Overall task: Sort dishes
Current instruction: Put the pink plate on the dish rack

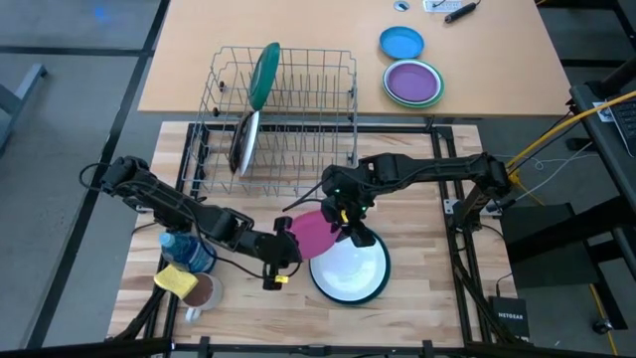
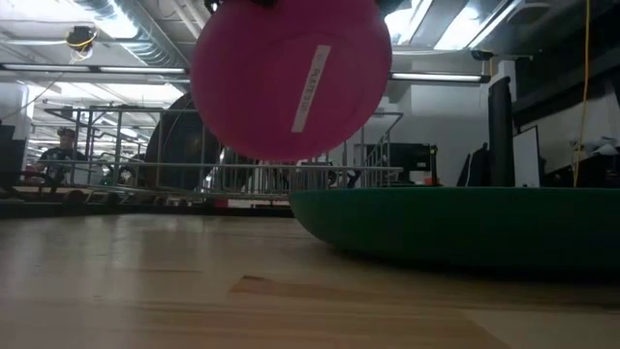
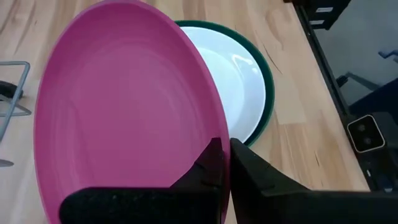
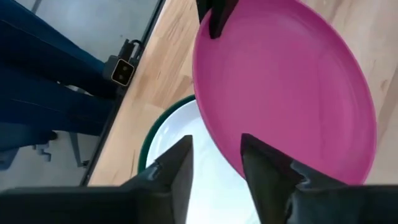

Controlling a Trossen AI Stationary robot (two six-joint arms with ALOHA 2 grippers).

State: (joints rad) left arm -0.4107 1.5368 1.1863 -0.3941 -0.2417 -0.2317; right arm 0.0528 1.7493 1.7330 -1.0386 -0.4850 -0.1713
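Note:
My left gripper (image 1: 287,242) is shut on a pink plate (image 1: 313,231), held tilted above the table; the low view shows its underside (image 2: 291,78) in the air. My right gripper (image 4: 214,163) is open at the plate's opposite rim (image 4: 221,146), one finger on each side of it; I cannot tell whether they touch it. It shows in the high view (image 1: 348,221) too. A large white green-rimmed plate (image 1: 350,270) lies flat on the table, partly under the pink plate. My left gripper pinches the pink plate's rim (image 3: 217,134) between its two fingers, one on the plate's inner face and one on its underside. The fingers come slanting down from the table's left. The plate is tilted and lifted clear of the table and the white plate.
A wire dish rack (image 1: 283,119) at the far side holds a green dish (image 1: 264,75) and a pale plate (image 1: 244,141) on edge. A blue dish (image 1: 401,42) and a purple dish (image 1: 413,82) lie beyond. A blue bottle (image 1: 185,249), yellow sponge (image 1: 176,280) and brown mug (image 1: 204,291) stand near left.

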